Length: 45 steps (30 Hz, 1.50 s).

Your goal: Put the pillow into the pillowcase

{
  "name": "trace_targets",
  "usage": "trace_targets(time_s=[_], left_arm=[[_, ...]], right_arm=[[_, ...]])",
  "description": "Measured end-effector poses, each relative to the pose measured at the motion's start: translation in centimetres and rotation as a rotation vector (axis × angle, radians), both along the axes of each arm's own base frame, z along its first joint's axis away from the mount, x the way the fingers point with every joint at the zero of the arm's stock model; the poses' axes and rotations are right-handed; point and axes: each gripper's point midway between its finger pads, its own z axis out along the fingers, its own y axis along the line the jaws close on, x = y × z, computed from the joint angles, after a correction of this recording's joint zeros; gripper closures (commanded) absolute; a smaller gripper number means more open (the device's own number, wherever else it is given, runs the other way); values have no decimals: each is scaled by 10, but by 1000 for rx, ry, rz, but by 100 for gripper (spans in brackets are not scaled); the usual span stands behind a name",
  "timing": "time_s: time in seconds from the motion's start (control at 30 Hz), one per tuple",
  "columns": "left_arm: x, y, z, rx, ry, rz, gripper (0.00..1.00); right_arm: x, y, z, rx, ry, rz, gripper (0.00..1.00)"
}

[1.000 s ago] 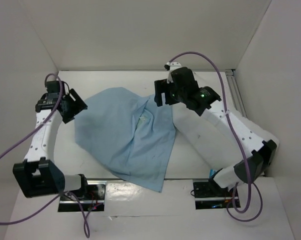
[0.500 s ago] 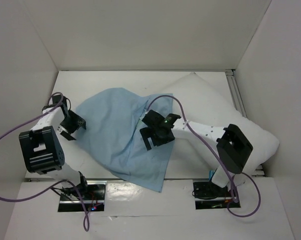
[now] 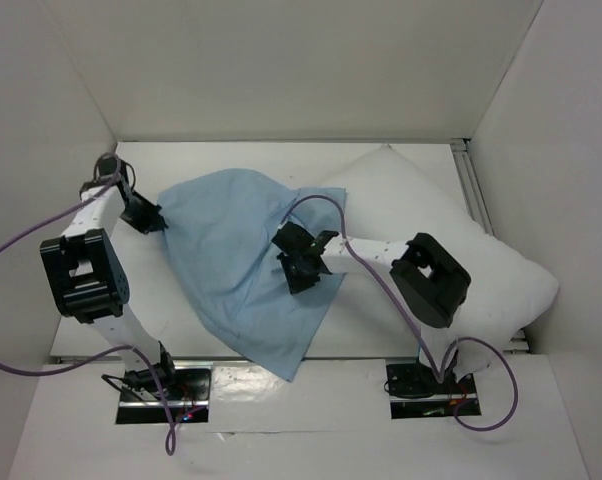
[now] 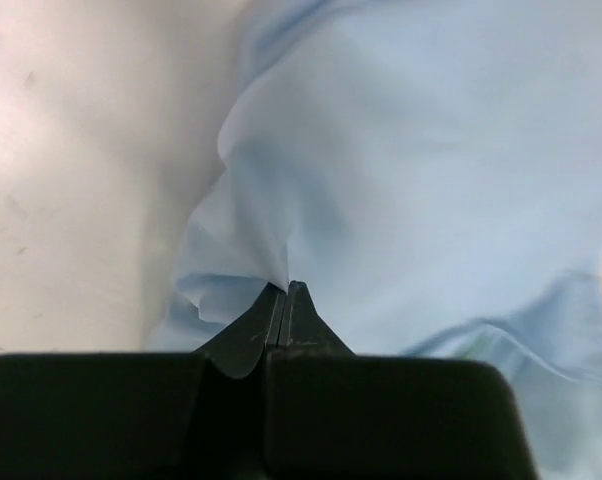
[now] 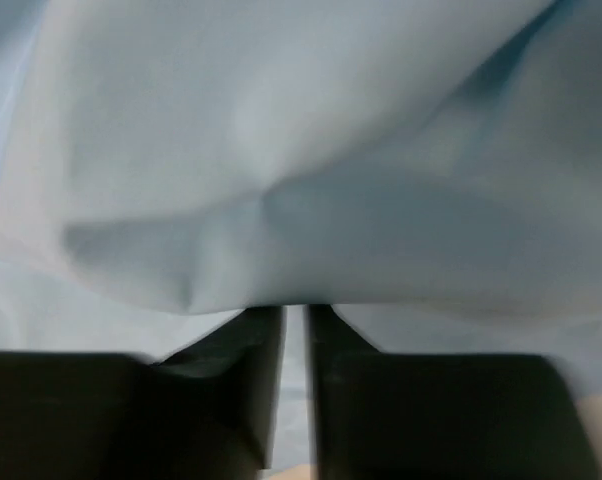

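The light blue pillowcase [image 3: 236, 255] lies crumpled across the middle of the table, its right edge lapping onto the plump white pillow [image 3: 491, 265], which fills the right side. My left gripper [image 3: 147, 215] sits at the pillowcase's far left edge. In the left wrist view its jaws are shut, with a fold of the pillowcase [image 4: 401, 170] pinched at the left gripper [image 4: 286, 287] tips. My right gripper [image 3: 301, 262] rests on the cloth near the pillow's left edge. In the right wrist view the right gripper [image 5: 294, 312] jaws stand almost together on the pillowcase [image 5: 281, 150], which drapes over the tips and hides them.
White walls close in the table on the left, back and right. A metal rail [image 3: 474, 190] runs along the right side behind the pillow. A purple cable loops from the right arm over the cloth. The arm bases [image 3: 426, 385] stand at the near edge.
The right gripper came down from above the pillow onto the pillowcase and closed. The left gripper shifted to the cloth's left edge and closed on it. The cloth has bunched.
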Motion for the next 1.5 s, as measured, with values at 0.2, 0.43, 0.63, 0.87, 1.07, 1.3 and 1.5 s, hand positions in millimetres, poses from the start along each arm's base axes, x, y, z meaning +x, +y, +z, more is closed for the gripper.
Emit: trace_targets(time_s=[0.2, 0.43, 0.63, 0.87, 1.07, 1.3, 1.5], left_arm=[[83, 25, 135, 107, -342, -16, 100], [79, 46, 183, 228, -422, 41, 94], [53, 48, 119, 219, -229, 11, 0], [45, 16, 133, 315, -234, -110, 0], [24, -70, 176, 337, -395, -306, 6], [-4, -134, 116, 244, -302, -488, 11], [-32, -172, 68, 202, -189, -620, 9]], right_arm=[[71, 40, 6, 81, -58, -26, 100], [90, 45, 9, 103, -91, -22, 100], [45, 33, 6, 33, -76, -3, 72], [65, -15, 124, 25, -321, -140, 1], [139, -103, 187, -203, -547, -446, 0], [172, -174, 91, -539, -382, -493, 75], [183, -188, 123, -418, -412, -550, 100]])
